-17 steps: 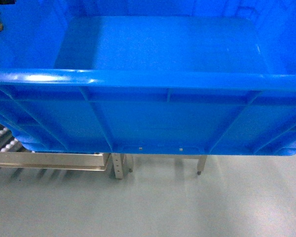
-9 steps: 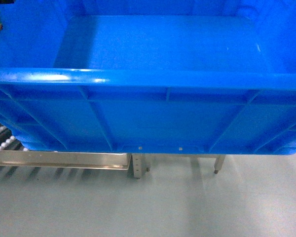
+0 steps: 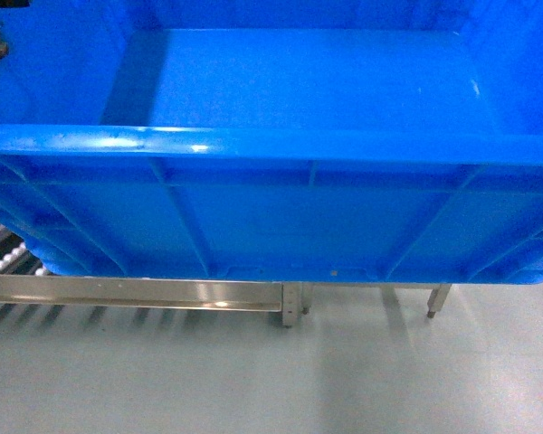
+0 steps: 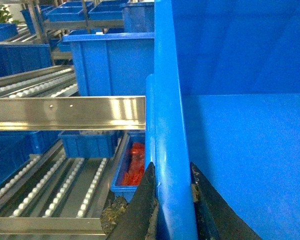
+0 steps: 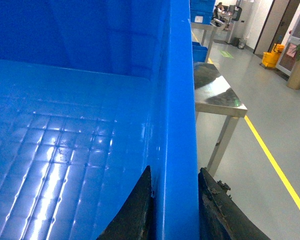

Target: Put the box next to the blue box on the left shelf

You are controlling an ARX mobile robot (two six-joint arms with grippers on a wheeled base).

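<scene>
Grey floor (image 3: 253, 380) lies below. Both claws are pinched tight on the big blue crate (image 3: 281, 208): the left gripper (image 4: 172, 192) on its left rim, the right gripper (image 5: 175, 197) on its right rim. It hangs crossways, above the roller shelf's (image 4: 45, 185) front edge, near another blue crate (image 4: 110, 62).

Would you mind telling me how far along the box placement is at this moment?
Done: the box is gripped and carried, the left claw clamping one side rim, the right claw the other. In hand: it hangs over the floor at the left shelf's edge, rollers showing at the head view's lower left. Left: setting it on the rollers beside the blue box, then letting go.
</scene>
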